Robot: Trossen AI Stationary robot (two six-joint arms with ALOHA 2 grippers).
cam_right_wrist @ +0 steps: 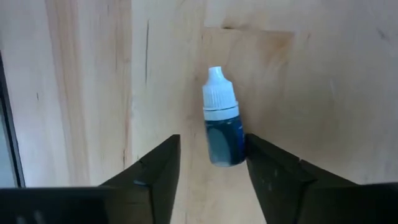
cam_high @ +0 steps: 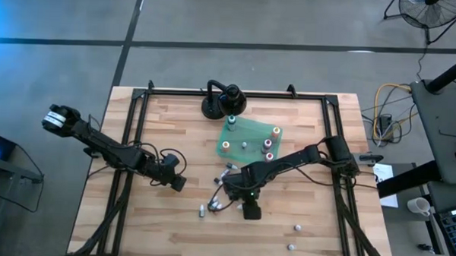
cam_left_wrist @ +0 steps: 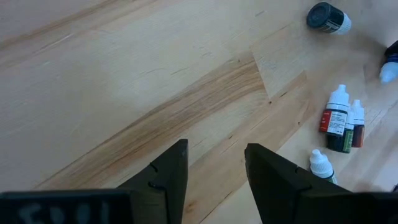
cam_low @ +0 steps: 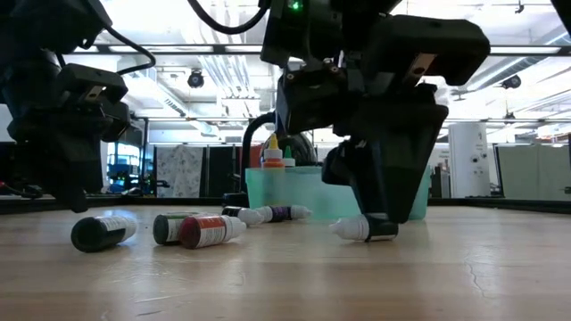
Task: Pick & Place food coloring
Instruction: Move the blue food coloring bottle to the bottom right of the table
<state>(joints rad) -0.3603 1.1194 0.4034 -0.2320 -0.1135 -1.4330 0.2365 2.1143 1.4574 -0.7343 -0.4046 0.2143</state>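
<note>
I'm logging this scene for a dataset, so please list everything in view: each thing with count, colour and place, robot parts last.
Green see-through bin: one, far centre of the table.
Upright small food coloring bottles: about five, whitish with coloured caps, standing in the bin.
Blue-bodied white-capped bottle: one, lying on the wood between the right gripper's fingers.
Loose bottles: several, red, dark and purple, lying mid-table beside the right gripper.
Stray bottles: two, whitish, near the table's front right.
Black round-based stand: one, far edge behind the bin.
Wooden table: one, light planks, black frame.
Left gripper: open, empty, over bare wood on the left.
Right gripper: open, low at centre, straddling the blue bottle.
</note>
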